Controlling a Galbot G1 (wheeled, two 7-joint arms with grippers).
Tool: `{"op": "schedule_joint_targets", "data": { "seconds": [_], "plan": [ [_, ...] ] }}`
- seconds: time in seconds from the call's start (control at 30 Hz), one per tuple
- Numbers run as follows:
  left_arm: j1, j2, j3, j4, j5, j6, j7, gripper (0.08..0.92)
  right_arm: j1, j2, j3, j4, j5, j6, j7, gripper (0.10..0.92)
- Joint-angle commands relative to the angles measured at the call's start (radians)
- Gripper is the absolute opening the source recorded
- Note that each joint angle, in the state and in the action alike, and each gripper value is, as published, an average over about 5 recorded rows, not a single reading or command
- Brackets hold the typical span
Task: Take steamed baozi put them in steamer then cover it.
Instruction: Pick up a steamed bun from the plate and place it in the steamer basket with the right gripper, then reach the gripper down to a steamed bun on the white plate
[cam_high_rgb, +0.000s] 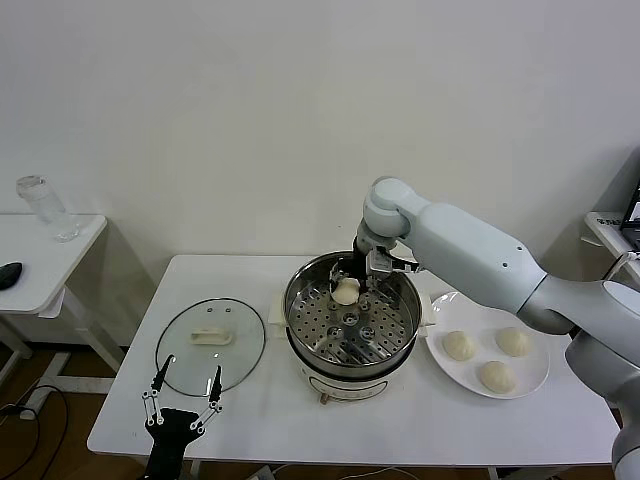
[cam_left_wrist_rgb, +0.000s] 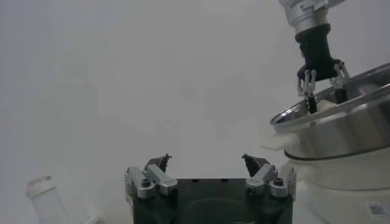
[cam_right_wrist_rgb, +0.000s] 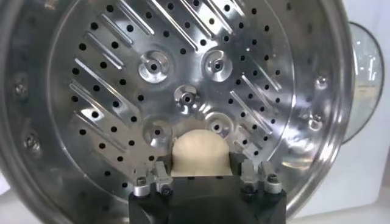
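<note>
Head view | right hand (cam_high_rgb: 347, 283) inside steamer (cam_high_rgb: 300, 300), fingers apart around one baozi (cam_high_rgb: 346, 291) at 12 o'clock, letting go | three baozi on plate (cam_high_rgb: 440, 370) at 3 o'clock | cover (cam_high_rgb: 211, 337) waits at 9 o'clock | left hand (cam_high_rgb: 184, 384) spread, idle, near edge of surface (cam_high_rgb: 120, 420).

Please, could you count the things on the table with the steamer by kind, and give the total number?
Baozi: 4 (1 in the steamer, 3 on the plate)
Steamer: 1
Glass lid: 1
White plate: 1
Total: 7

The white table (cam_high_rgb: 270, 400) carries the steamer (cam_high_rgb: 350, 330) at centre, the cover (cam_high_rgb: 211, 341) to its left, a plate (cam_high_rgb: 487, 355) to its right.
</note>
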Motion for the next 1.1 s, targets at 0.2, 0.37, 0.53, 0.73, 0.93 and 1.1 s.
{"op": "schedule_joint_targets", "data": {
  "seconds": [0.2, 0.37, 0.53, 0.73, 0.93, 1.1],
  "plan": [
    [-0.01, -0.001, 0.003, 0.005, 0.0, 0.008, -0.003, 0.823, 0.102, -0.188, 0.028, 0.163, 0.301, -0.198, -0.146, 0.822],
    [-0.019, 0.002, 0.011, 0.011, 0.0, 0.01, -0.003, 0.823, 0.19, -0.365, 0.032, 0.143, 0.546, -0.444, -0.23, 0.823],
    [-0.024, 0.006, 0.015, 0.013, 0.0, 0.009, -0.003, 0.823, 0.261, -0.488, -0.119, 0.015, 0.671, -0.638, -0.239, 0.823],
    [-0.027, 0.009, 0.015, 0.004, -0.001, 0.01, -0.004, 0.823, 0.131, -0.574, -0.18, -0.033, 0.695, -0.747, -0.138, 0.823],
    [-0.03, 0.005, 0.018, 0.004, 0.001, 0.011, -0.004, 0.823, -0.035, -0.561, -0.15, -0.045, 0.637, -0.775, -0.049, 0.823],
    [-0.035, -0.001, 0.012, 0.014, 0.0, 0.008, -0.005, 0.823, -0.121, -0.509, -0.141, -0.08, 0.578, -0.794, 0.011, 0.823]
  ]
}}
